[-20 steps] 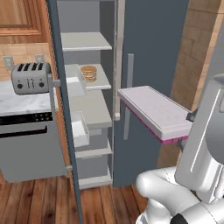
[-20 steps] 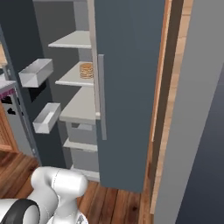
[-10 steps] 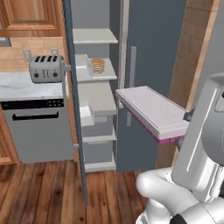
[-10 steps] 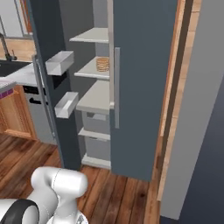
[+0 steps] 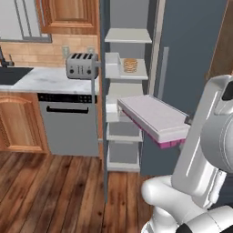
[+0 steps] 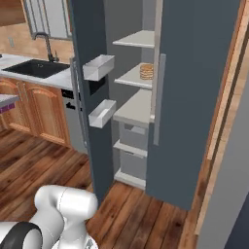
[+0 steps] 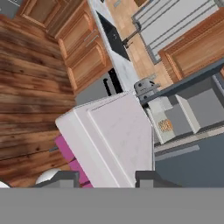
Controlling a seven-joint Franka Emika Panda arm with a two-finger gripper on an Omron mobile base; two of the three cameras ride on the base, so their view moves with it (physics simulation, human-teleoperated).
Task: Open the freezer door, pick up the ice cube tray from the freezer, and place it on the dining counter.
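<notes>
Between the finger tips of the gripper (image 7: 103, 178), the ice cube tray (image 5: 154, 117) is held level, out in front of the freezer (image 5: 129, 86), whose freezer door (image 6: 89, 87) is swung open beside a toaster (image 5: 81, 65).

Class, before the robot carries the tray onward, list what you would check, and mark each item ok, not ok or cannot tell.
1. Freezer door open: ok.
2. Ice cube tray out of the freezer: ok, it is held in front of the shelves.
3. Gripper shut on the tray: ok, a finger tip on each side of its near end.
4. Tray level: ok, roughly.
5. Dining counter within sight: cannot tell.
6. Pancakes undisturbed on their shelf: ok.
</notes>
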